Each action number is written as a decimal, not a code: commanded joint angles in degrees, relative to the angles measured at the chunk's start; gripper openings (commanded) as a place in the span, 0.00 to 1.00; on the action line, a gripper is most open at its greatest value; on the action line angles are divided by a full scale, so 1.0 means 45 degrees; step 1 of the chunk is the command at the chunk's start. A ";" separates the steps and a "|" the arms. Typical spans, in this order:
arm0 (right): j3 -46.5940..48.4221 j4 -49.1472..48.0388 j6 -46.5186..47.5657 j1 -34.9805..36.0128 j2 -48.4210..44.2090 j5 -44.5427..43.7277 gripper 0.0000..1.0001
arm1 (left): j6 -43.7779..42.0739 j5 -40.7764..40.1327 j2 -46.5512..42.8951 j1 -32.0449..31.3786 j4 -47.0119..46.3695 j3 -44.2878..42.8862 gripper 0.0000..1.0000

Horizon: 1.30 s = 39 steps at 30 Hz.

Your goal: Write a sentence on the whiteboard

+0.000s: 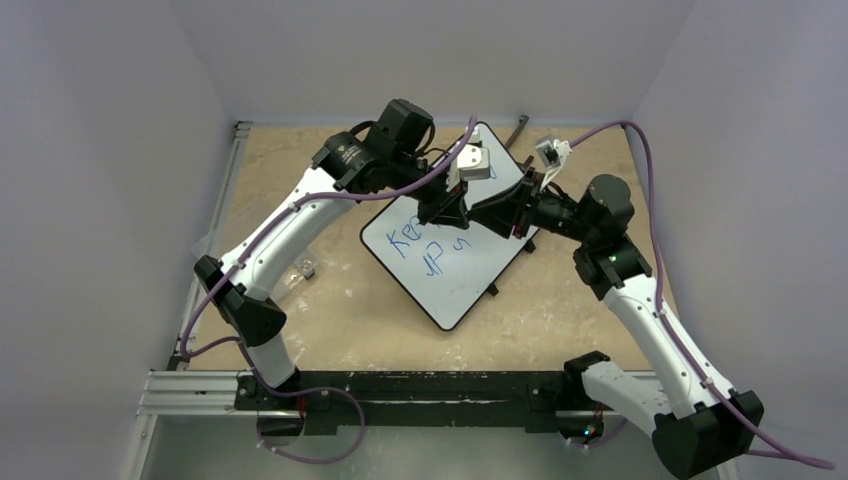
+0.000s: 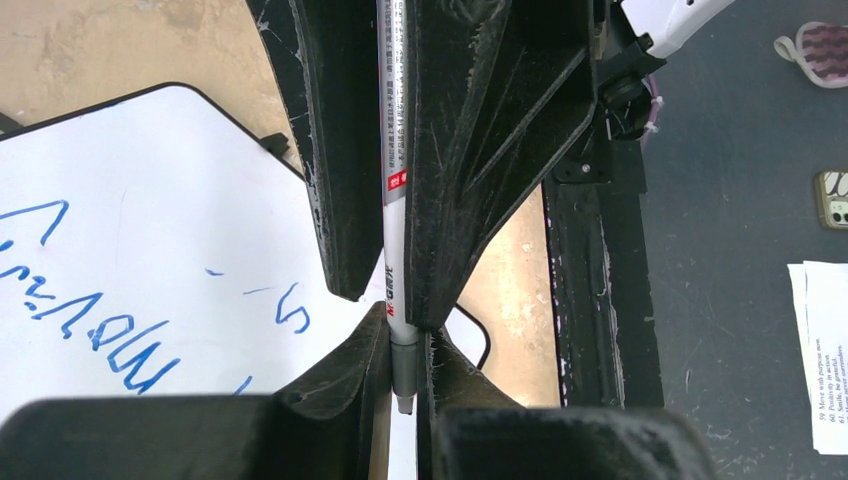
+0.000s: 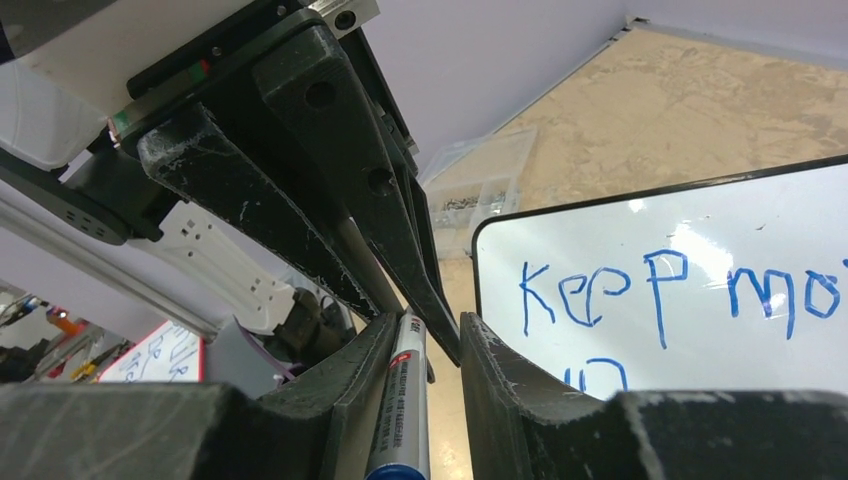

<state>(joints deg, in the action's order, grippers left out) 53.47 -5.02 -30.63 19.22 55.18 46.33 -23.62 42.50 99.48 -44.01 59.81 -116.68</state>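
Observation:
The whiteboard point(image 1: 470, 275) point(image 2: 150, 190) point(image 3: 700, 230) lies turned at an angle in the middle of the table. The blue sentence point(image 1: 420, 240) point(image 2: 100, 320) point(image 3: 620, 290) starts "Keep mo", with a short second line beneath. Both grippers meet over the board's middle. My left gripper point(image 1: 450, 212) point(image 2: 403, 332) is shut on the grey end of a white marker point(image 2: 395, 150) point(image 3: 405, 400). My right gripper point(image 1: 492, 215) point(image 3: 430, 325) point(image 2: 392, 300) is open around the barrel. The marker leans on one finger, with a gap to the other.
A clear plastic box point(image 3: 480, 180) of small parts sits beyond the board's corner. A small grey piece point(image 1: 308, 268) lies left of the board. A black tool point(image 1: 517, 130) lies at the back. Papers point(image 2: 828, 350) lie off the table.

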 commanded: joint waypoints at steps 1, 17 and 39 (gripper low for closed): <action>-0.0002 -0.0940 -0.0501 0.0023 0.0258 0.0254 0.28 | -0.0391 0.0108 0.0016 -0.0101 0.0061 -0.0515 0.00; -0.0632 -0.1230 -0.0449 0.0025 0.0030 0.0468 0.00 | -0.0110 -0.1313 -0.0801 -0.0142 -0.0936 0.0551 0.48; -0.5002 -0.3962 0.0099 0.0011 -0.0840 -0.6750 0.00 | 0.8348 -0.1142 -0.3186 0.5692 -0.6512 0.7173 0.72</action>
<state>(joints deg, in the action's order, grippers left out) 30.92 -17.23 -31.35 19.20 51.18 18.50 5.04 32.05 82.72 -21.74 38.37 -86.43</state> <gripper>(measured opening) 0.097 0.724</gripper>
